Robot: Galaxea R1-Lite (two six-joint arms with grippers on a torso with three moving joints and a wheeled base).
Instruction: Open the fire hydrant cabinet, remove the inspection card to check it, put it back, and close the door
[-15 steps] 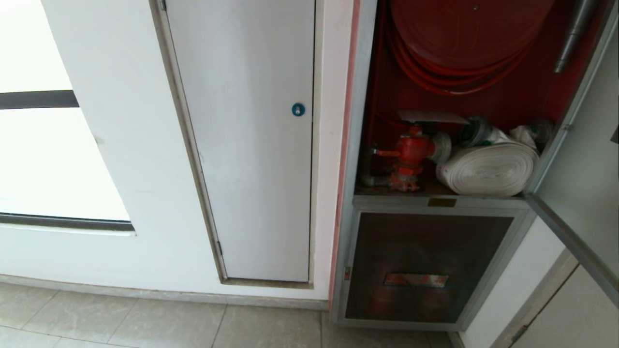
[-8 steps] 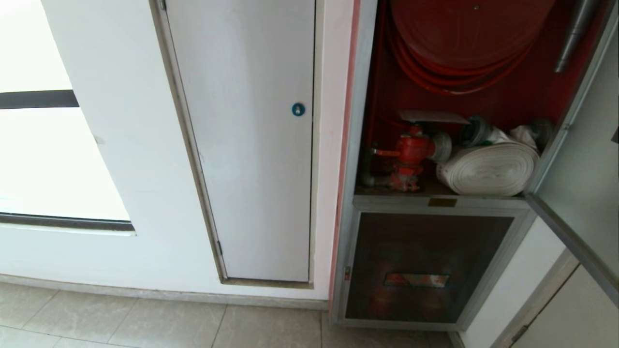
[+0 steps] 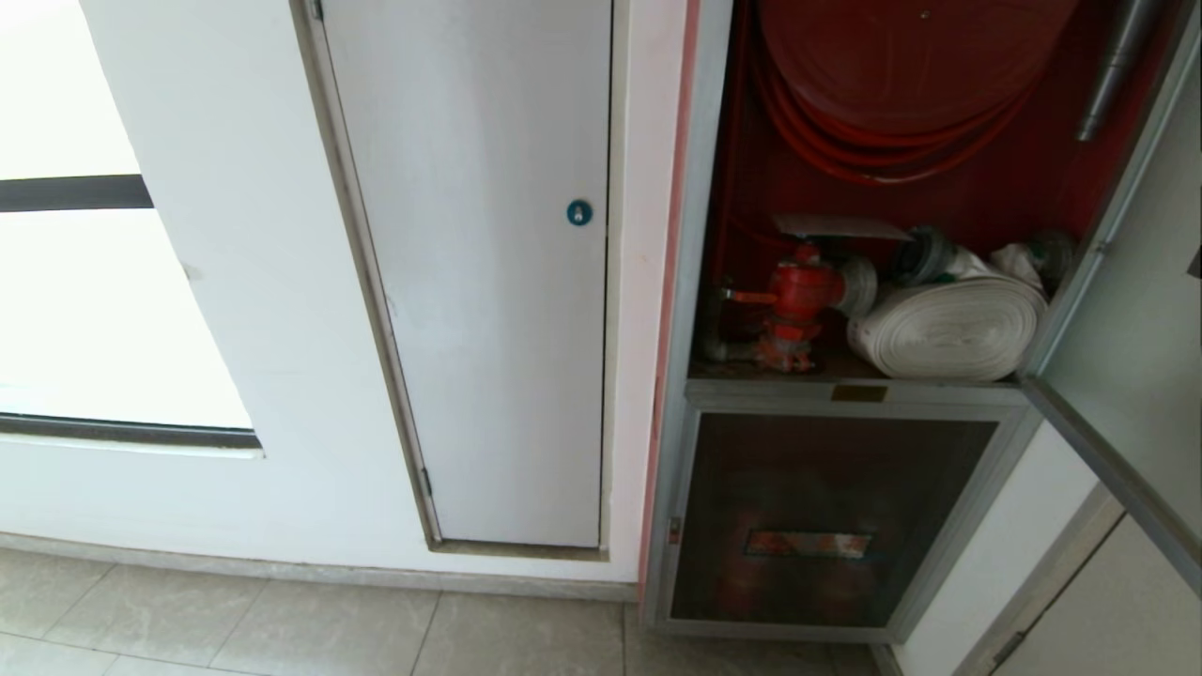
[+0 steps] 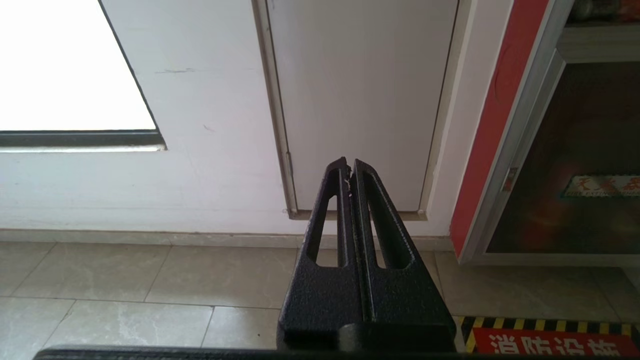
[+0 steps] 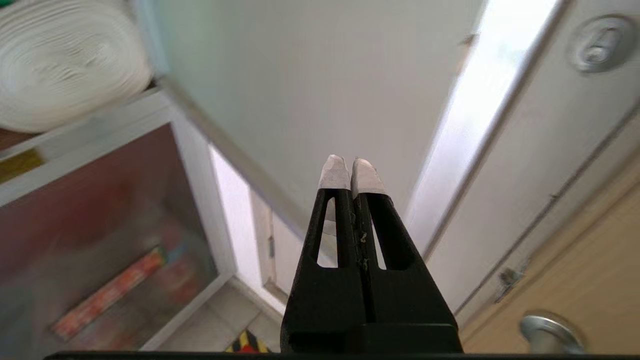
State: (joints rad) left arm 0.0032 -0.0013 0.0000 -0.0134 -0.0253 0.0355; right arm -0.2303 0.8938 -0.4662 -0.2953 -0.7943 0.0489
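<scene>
Right, sweeping from the left: a bright window [image 3: 94, 310] sits in the white wall, then the plain white panel [image 3: 479, 282] with its round blue lock [image 3: 579, 213], flush and shut. The left gripper [image 4: 350, 172] hangs low over the floor tiles [image 4: 150, 275] in front of that panel, fingers pressed together, nothing between them — out of the head view altogether.

Next along, the cabinet [image 3: 690, 188] stands open: red hose reel [image 3: 901, 66] up top, red valve [image 3: 798, 300] on the shelf, white hose roll [image 3: 953, 329] lying just beside it. Resting above the valve is a thin pale sheet seen nearly edge-on — that looks like the card [image 3: 836, 225], inside the cabinet, though no print can be made out. Below the shelf, the lower dark glass panel [image 3: 817, 516] is shut.

Far right, the door [image 3: 1136, 357] is swung wide out toward the robot. The right gripper [image 5: 351, 172] is close in front of its pale inner face, near its lower frame edge, white-tipped fingers closed on nothing; whether it touches the door is not clear.
</scene>
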